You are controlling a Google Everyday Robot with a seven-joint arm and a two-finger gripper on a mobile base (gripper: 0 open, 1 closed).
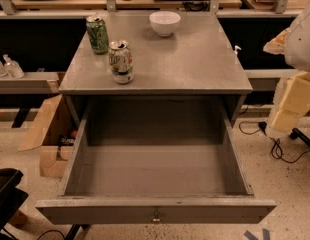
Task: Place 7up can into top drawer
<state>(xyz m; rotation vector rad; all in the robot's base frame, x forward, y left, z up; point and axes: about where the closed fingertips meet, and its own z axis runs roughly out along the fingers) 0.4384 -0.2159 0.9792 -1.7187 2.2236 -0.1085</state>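
Ok so nearest to me is the top drawer [156, 211], pulled right out, with a little pull in the middle of its front panel and nothing in it as far as I can see. My pincer [285, 109] is off at the right edge of view, past the desk's right side and well apart from everything on it. It's wide apart. Up on the desk [195, 69], the 7up can [121, 61] stands upright near the front left corner. There's a darker green can [97, 34] just behind it and a white bowl [164, 23] at the back. The 7up can's top looks popped, so I'm guessing it's light, maybe empty, thin-walled and slick. I'd take it around the middle of its body and squeeze gently so it doesn't dent or squirt out.
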